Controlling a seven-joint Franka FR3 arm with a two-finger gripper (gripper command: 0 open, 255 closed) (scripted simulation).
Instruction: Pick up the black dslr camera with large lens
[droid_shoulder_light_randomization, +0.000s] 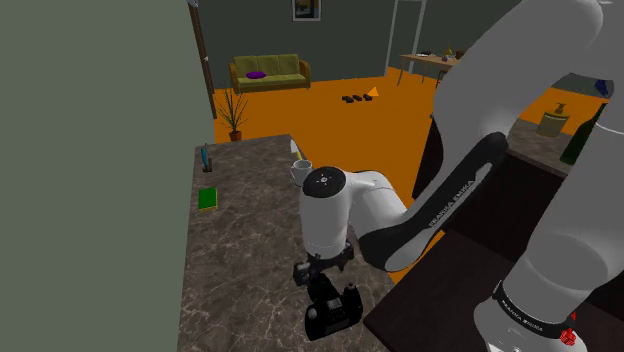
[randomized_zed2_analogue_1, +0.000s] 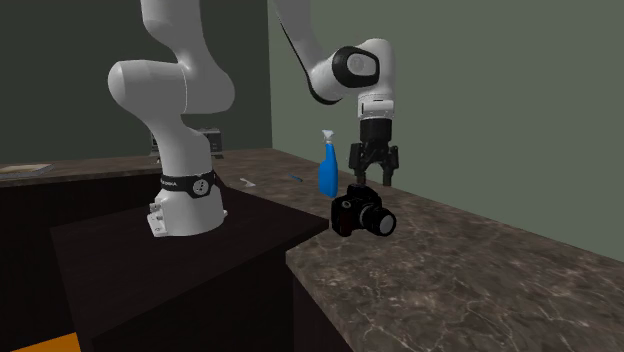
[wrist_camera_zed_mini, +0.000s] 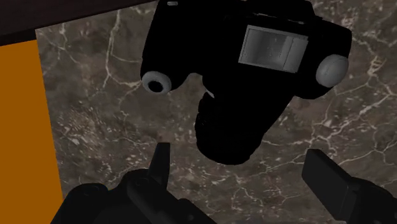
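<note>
Counter (droid_shoulder_light_randomization: 240, 262) of dark veined marble took up most of the scene, w/ the white arm (droid_shoulder_light_randomization: 450, 190) bent down over it from the dark stand (randomized_zed2_analogue_1: 200, 270) at its side. Orange floor (droid_shoulder_light_randomization: 330, 120) ran back to a green sofa (droid_shoulder_light_randomization: 268, 72) against the far wall. The black DSLR camera (randomized_zed2_analogue_1: 362, 215) w/ its big lens sat at the counter's near edge, close to the corner by the stand, lens toward the second exterior view's right. In the wrist view its body showed a grey rectangular panel (wrist_camera_zed_mini: 270, 48). The gripper (randomized_zed2_analogue_1: 374, 180) hung directly above the camera, pointing down, its fingers (wrist_camera_zed_mini: 327, 178) spread wide w/ nothing btwn them and not touching the camera. A blue spray bottle (randomized_zed2_analogue_1: 327, 170) stood upright on the counter behind the camera. Well apart, nr the wall, lay a green book (droid_shoulder_light_randomization: 207, 198), and a small white cup (droid_shoulder_light_randomization: 300, 168) sat by the counter's far edge.
</note>
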